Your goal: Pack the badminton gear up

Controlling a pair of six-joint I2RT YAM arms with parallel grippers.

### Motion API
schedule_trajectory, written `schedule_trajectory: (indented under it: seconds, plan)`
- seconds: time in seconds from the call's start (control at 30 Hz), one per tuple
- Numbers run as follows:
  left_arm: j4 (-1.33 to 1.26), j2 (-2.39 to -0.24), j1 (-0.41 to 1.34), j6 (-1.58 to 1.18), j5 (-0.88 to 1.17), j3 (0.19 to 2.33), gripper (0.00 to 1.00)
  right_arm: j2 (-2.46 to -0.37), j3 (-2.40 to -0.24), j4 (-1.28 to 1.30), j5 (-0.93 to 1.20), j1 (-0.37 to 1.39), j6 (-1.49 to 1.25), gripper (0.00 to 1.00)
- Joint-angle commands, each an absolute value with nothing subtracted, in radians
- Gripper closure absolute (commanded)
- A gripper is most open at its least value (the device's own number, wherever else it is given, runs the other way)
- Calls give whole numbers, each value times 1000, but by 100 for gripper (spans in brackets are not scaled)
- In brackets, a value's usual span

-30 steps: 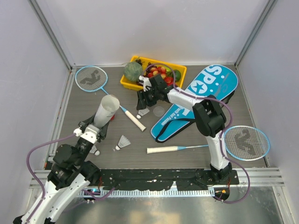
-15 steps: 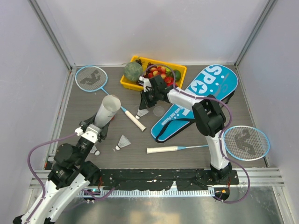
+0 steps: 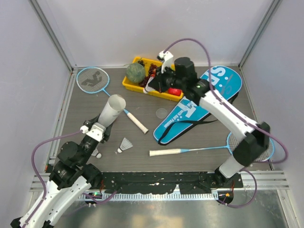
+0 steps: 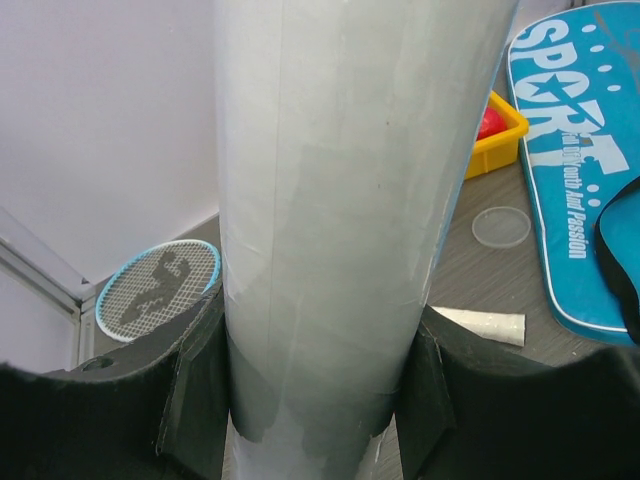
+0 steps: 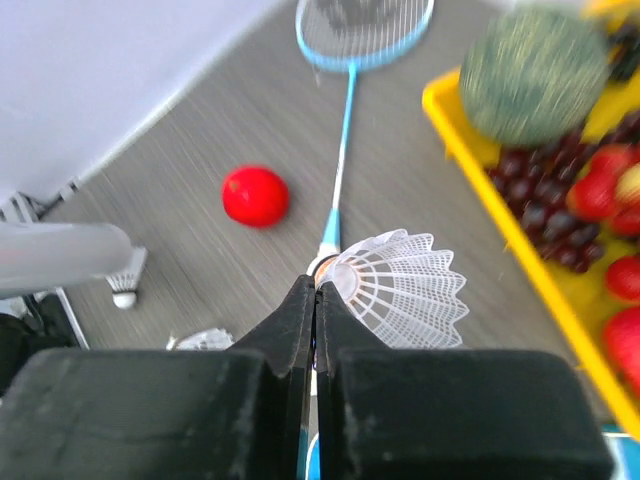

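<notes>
Stock as I read it from the console, nearest first. One small white feather shuttlecock [image 3: 97, 154] lies on the dark grey wood-grain table [image 3: 71, 118], just beside the left arm's wrist. The left gripper [image 3: 97, 132] is clamped on the lower end of the white tube [image 3: 110, 111], its black pads [image 4: 195, 390] pressed to both sides. The tube leans, open mouth up and away from the bases. A second white feather shuttlecock [image 3: 125, 145] lies near it on its right. One light-blue-framed racket with a white-wrapped handle [image 3: 166, 152] lies crosswise, handle towards the middle, its head partly hidden behind the right arm. One small clear round lid [image 3: 162, 113] lies flat beside the big blue racket-shaped "SPORT" bag [image 3: 178, 121], which runs diagonally towards the far right corner. The second light-blue-framed racket [image 3: 92, 80] has its head at the far left, its shaft passing behind the tube. One small red ball [image 5: 255, 195] sits on the table left of that shaft, seen only from the right wrist. One yellow tray of fruit [image 3: 130, 85] with a green melon [image 3: 135, 72] stands at the far edge. The right gripper [image 5: 315, 290] is raised by the tray, jaws pressed together. They pinch the third white feather shuttlecock [image 5: 400, 290], clear of the table.
</notes>
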State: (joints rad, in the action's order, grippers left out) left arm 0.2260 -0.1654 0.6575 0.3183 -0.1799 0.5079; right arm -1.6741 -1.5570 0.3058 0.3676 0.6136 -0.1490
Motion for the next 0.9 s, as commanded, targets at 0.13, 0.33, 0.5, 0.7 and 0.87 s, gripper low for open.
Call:
schedule_trajectory:
  seconds: [0.13, 0.33, 0.5, 0.7, 0.87]
  plan:
    - [261, -238, 660, 314, -132, 649, 57, -1338, -1554, 215, 132, 813, 144, 94]
    - [356, -299, 660, 327, -46, 729, 57, -1233, -1611, 205, 126, 916, 218, 95]
    - [396, -354, 660, 376, -5, 745, 56, -1209, -1615, 233, 163, 976, 233, 95]
    - [397, -387, 660, 387, -5, 778, 56, -1198, -1621, 268, 169, 1060, 233, 95]
    - [399, -397, 660, 390, 41, 785, 56, -1186, -1603, 288, 161, 1089, 209, 95]
